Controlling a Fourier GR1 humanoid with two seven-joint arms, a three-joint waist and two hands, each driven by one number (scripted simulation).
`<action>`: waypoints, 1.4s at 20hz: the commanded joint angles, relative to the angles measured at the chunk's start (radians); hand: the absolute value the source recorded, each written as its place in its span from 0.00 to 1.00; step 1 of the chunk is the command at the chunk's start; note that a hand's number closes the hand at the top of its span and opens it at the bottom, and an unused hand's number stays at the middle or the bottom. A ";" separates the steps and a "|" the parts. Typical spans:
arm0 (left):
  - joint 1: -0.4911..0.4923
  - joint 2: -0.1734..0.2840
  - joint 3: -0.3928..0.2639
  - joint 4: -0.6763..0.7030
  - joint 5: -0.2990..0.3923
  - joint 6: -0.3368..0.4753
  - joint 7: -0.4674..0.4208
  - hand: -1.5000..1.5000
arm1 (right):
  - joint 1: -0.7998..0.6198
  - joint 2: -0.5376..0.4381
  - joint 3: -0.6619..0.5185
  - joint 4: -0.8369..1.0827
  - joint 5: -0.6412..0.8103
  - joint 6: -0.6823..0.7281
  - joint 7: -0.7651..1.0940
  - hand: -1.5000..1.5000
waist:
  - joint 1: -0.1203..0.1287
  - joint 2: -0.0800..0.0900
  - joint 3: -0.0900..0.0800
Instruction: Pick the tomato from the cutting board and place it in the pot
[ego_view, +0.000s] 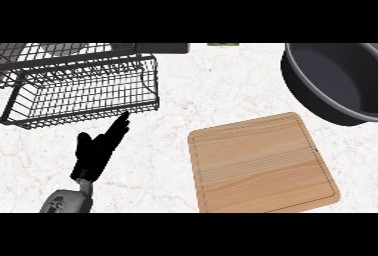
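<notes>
A: One hand shows, the left, coming in from the near left edge on its grey forearm. Its fingers are straight and pressed together, pointing far and a little right, with the thumb sticking out to the left. It holds nothing.

B: What do the fingertips reach?

A: They end just at the near right corner of a black wire basket that sits on the far left of the desk. I cannot tell whether they touch the wire or stop just short of it.

B: And the cutting board?

A: The wooden cutting board lies on the white marbled desk, right of the hand and well apart from it, turned slightly so that its far right corner points toward the pot. Only wood grain shows on its top.

B: Where is the tomato, then?

A: I see no tomato on the board, in the hand or on the desk. The dark grey pot stands at the far right, cut off by the view's edge, and the part of its inside that shows is plain dark grey.

B: The right hand?

A: Out of view.
</notes>
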 joint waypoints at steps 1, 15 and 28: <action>0.033 0.008 -0.012 -0.086 0.005 -0.010 0.068 0.50 | -0.129 -0.089 0.050 -0.041 0.080 0.034 0.226 1.00 | 0.012 0.001 -0.001; -0.015 0.004 0.023 0.028 0.003 -0.058 -0.018 0.50 | -0.703 -0.051 0.292 0.590 0.322 0.188 0.231 1.00 | 0.038 0.014 0.000; -0.031 -0.044 -0.026 -0.021 -0.032 -0.027 0.025 0.50 | -0.924 0.015 0.438 1.030 0.530 0.458 0.428 1.00 | 0.077 0.029 0.002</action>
